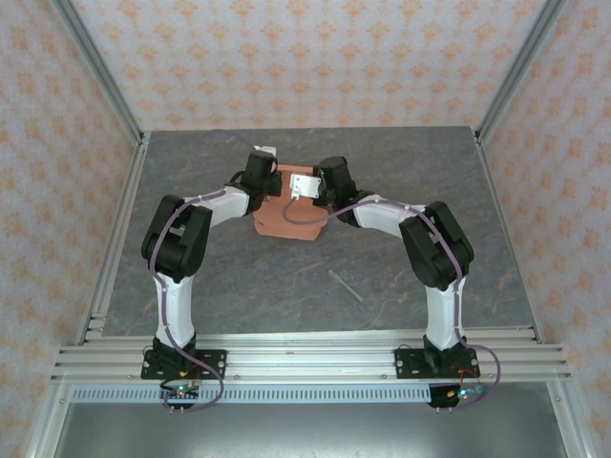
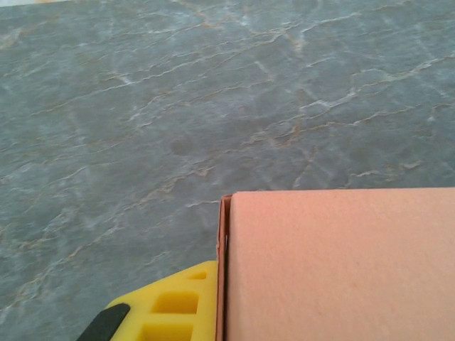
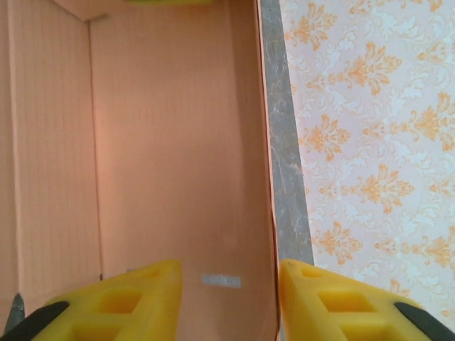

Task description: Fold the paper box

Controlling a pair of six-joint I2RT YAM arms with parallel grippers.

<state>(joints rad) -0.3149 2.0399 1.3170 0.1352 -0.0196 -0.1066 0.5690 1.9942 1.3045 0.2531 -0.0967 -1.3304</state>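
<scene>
**Steady the box, work the wall along its crease**

The grey marbled tabletop [image 1: 220,277] carries the salmon-orange thin-card paper box [image 1: 286,218] just above the centre of the overhead frame, where both arms meet over it. It appears raised into a box shape with its top open, so the step in hand is probably squaring a side wall. Done well, one gripper anchors the box while the other presses the wall along its fold. Thin card will likely buckle if squeezed off the crease or pushed at a slant.

The left gripper [image 1: 267,179] is clenched. At the lower left of its wrist view one yellow finger [image 2: 174,305] lies flush against the box's thin wall edge. Its partner is hidden behind the panel, so I judge it pinches that wall.

The right gripper [image 3: 229,273] is released. At the bottom of its wrist view its fingers stand apart astride the right-hand wall and hold nothing.

A thin greenish stick [image 1: 346,284] lies well apart, lower right of centre.
</scene>
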